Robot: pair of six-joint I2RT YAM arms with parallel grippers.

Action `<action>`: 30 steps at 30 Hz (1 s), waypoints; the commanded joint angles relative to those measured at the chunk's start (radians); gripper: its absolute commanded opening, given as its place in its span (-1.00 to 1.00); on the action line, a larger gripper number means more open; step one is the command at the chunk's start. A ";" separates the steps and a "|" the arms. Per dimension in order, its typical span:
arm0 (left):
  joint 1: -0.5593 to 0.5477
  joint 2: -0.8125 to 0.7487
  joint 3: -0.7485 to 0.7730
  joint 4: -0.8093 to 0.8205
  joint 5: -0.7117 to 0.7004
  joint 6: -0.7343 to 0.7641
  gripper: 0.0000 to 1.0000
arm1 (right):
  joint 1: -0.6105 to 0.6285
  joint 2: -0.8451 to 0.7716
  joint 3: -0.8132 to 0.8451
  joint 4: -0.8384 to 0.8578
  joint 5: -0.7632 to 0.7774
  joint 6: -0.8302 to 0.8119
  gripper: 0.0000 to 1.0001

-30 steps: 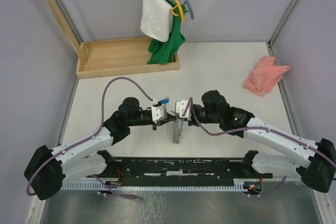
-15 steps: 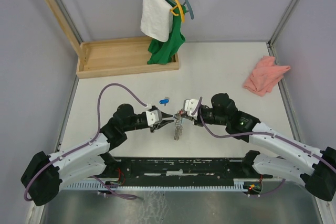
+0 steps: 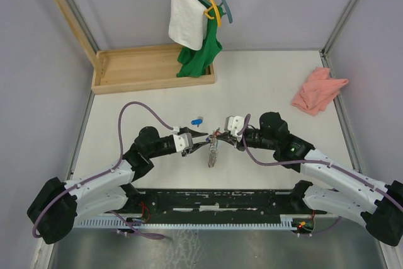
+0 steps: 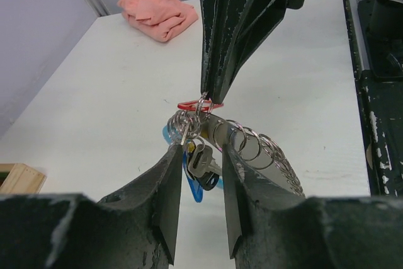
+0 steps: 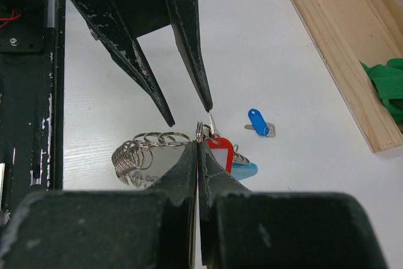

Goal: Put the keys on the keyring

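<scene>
A small metal key with a bright blue head is lying flat on the white tabletop, alone, at about eleven o'clock from the ring bunch in the top view. A small key with a red oval tag head is hanging from a small silver split ring, which is held in the air by the right gripper. A chain of linked silver rings is trailing from it toward six o'clock.
</scene>
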 commanded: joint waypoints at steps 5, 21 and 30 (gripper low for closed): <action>0.004 0.045 0.028 0.079 -0.007 0.107 -0.21 | -0.008 -0.034 0.013 0.103 -0.052 0.023 -0.98; 0.003 0.017 0.027 0.079 -0.015 0.171 -0.13 | -0.015 -0.032 0.015 0.102 -0.078 0.030 -0.98; 0.003 -0.003 0.033 0.048 0.009 0.192 -0.10 | -0.017 -0.030 0.019 0.104 -0.086 0.033 -0.98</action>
